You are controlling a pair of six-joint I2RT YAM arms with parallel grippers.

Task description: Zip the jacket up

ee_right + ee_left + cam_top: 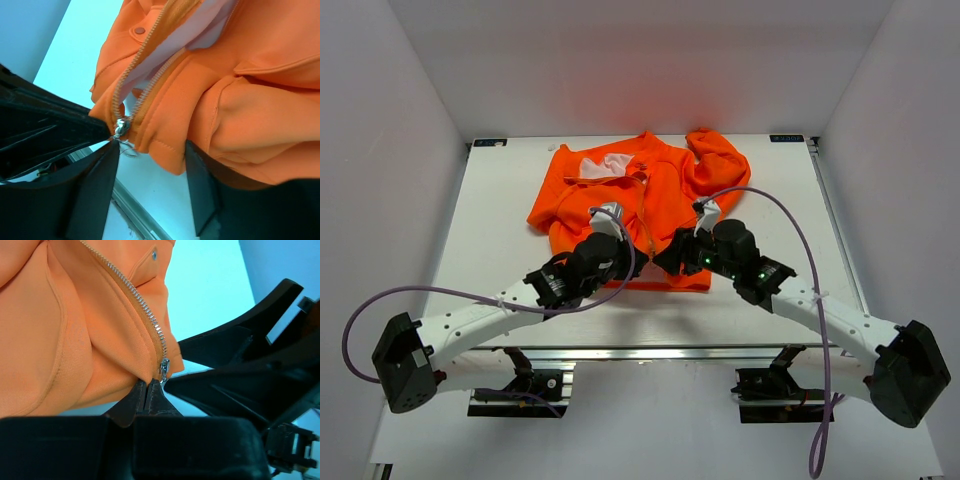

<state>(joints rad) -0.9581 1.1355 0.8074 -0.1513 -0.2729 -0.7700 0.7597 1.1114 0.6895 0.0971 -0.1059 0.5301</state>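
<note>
- The white table (500, 220) is carrying the orange jacket (665, 190) on its far half.
- The jacket is lying rumpled directly on the table, its collar pointing toward the far edge, its hem toward the near edge, pale lining showing.

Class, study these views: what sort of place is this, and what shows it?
Likely a robotics lab cell: white table boxed by plain walls, two robot arms at its near edge, one orange jacket.
</note>
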